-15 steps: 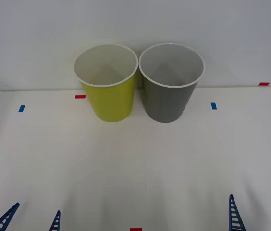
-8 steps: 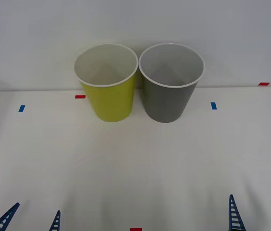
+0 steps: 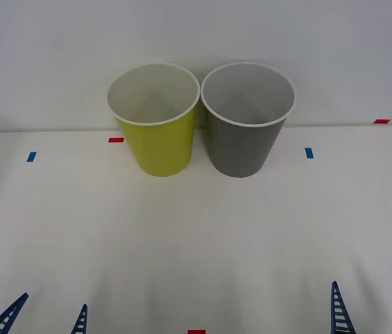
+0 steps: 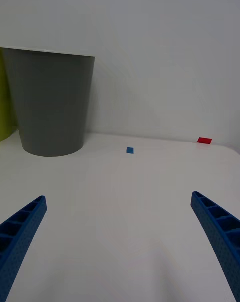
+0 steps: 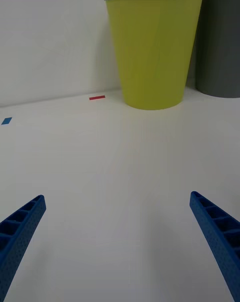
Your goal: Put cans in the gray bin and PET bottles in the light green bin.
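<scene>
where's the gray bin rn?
Front view: the gray bin stands upright at the table's far edge by the wall, just right of centre, right beside the light green bin and left of a blue tape mark.

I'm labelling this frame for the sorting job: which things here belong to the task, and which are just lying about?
Belongs to the job:
- light green bin, upright at the table's far edge
- gray bin, beside it on the right
- left gripper, open, near edge
- right gripper, open, near edge

Just lying about:
- blue tape marks
- red tape marks
</scene>
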Action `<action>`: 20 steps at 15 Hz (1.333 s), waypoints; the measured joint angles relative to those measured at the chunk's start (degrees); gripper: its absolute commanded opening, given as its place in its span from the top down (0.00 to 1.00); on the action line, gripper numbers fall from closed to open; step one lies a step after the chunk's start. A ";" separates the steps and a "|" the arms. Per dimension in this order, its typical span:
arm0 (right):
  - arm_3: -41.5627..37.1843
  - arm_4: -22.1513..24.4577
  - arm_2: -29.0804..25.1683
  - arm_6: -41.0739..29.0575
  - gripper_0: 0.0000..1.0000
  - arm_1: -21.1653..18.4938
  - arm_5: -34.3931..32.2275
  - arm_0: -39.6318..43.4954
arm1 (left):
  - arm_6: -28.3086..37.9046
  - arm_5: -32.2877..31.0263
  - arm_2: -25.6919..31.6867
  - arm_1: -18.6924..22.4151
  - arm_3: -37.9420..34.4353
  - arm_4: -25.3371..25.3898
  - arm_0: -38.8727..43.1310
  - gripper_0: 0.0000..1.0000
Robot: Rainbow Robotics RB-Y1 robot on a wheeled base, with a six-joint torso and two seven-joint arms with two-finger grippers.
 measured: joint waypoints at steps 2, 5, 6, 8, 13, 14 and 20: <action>0.00 0.00 0.00 0.00 0.00 0.00 0.00 0.00 | 0.00 0.00 0.00 0.00 0.00 0.00 0.00 0.00; 0.00 0.00 0.00 0.00 0.00 0.00 0.00 0.00 | 0.00 0.00 0.00 0.00 0.00 0.00 0.00 0.00; 0.00 0.00 0.00 0.00 0.00 0.00 0.00 0.00 | 0.00 0.00 0.00 0.00 0.00 0.00 0.00 0.00; 0.00 0.00 0.00 0.00 0.00 0.00 0.00 0.00 | 0.00 0.00 0.00 0.00 0.00 0.00 0.00 0.00; 0.00 0.00 0.00 0.00 0.00 0.00 0.00 0.00 | 0.00 0.00 0.00 0.00 0.00 0.00 0.00 0.00; 0.00 0.00 0.00 0.00 0.00 0.00 0.00 0.00 | 0.00 0.00 0.00 0.00 0.00 0.00 0.00 0.00; 0.00 0.00 0.00 0.00 0.00 0.00 0.01 0.00 | 0.00 0.00 0.00 0.00 0.00 0.00 0.00 0.00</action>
